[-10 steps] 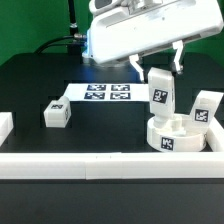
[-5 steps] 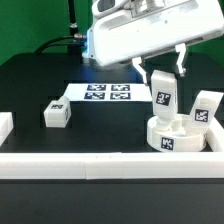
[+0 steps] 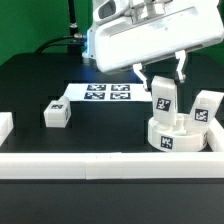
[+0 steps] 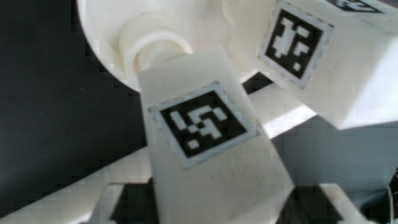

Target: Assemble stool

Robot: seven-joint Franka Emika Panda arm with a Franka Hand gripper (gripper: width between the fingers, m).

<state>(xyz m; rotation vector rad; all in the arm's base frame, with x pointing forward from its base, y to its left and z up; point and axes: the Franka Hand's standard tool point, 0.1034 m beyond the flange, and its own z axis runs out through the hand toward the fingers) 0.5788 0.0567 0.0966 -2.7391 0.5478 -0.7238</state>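
Over the seat (image 3: 185, 138), at the exterior view's right: gripper (image 3: 162, 76) clamps the upper end of one upright leg (image 3: 163, 100). Judged light, rigid, smooth plastic. Grip the flat sides high, leaving the base free for the socket.

Green backdrop (image 3: 30, 22) stood behind, black table (image 3: 30, 88) lay under even light, white rail (image 3: 100, 163) ran along its front edge.
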